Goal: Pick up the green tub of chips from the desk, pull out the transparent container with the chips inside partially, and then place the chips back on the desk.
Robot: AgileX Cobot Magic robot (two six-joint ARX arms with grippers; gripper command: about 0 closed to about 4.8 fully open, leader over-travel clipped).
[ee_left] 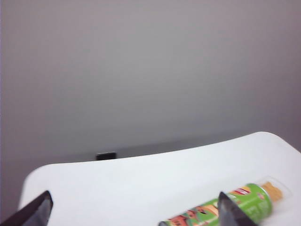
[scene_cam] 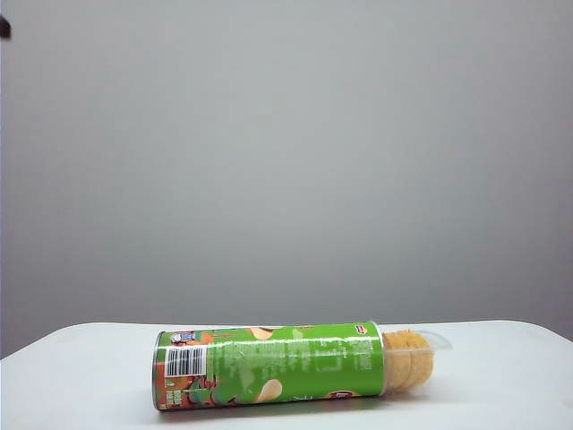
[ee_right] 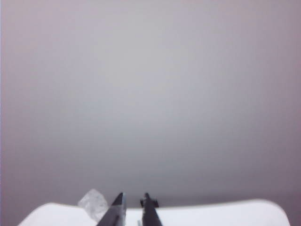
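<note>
The green tub of chips [scene_cam: 269, 365] lies on its side near the desk's [scene_cam: 501, 376] front edge, the transparent container [scene_cam: 421, 354] with the chips [scene_cam: 408, 358] protruding from its right end. The left gripper [ee_left: 134, 212] hangs wide apart, empty. The right gripper [ee_right: 134, 205] stands narrow, holding nothing.

Little of the robot shows. The left gripper [ee_left: 134, 209] appears as 2 dark, wedge-shaped fingertips [ee_left: 33, 212], matte black with slightly greyish inner faces, tapering to points. The right gripper [ee_right: 134, 207] shows 2 slim dark fingers [ee_right: 115, 212], narrow and blade-like, one edged with a pale metallic sheen. Only a small dark tip of one arm appears in the exterior view, at the upper left edge.
</note>
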